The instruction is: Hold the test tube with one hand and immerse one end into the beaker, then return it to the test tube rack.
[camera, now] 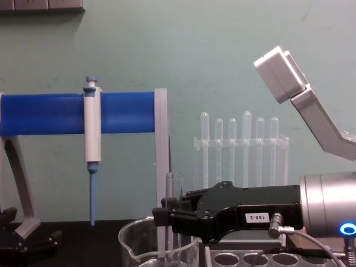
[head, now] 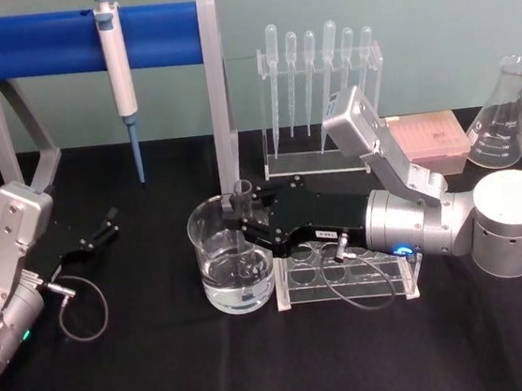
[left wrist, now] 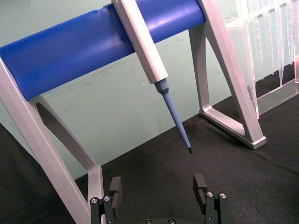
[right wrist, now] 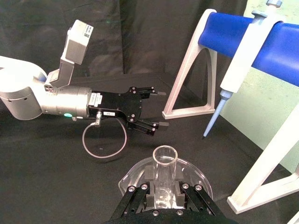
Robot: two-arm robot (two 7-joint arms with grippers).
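From the head, we see the right gripper [head: 241,213] clamped on the test tube [head: 245,240], which stands upright with its lower end inside the water-filled beaker [head: 202,245], just beside the test tube rack [head: 346,275]. The left gripper [head: 104,225] lies well apart at the table's [head: 168,376] left. At the left wrist, its fingers [left wrist: 115,189] are spread wide beneath the pipettor [left wrist: 154,60]. At the right wrist, the tube's body sits between the black jaws. From the chest, we see the tube rising above the beaker's rim.
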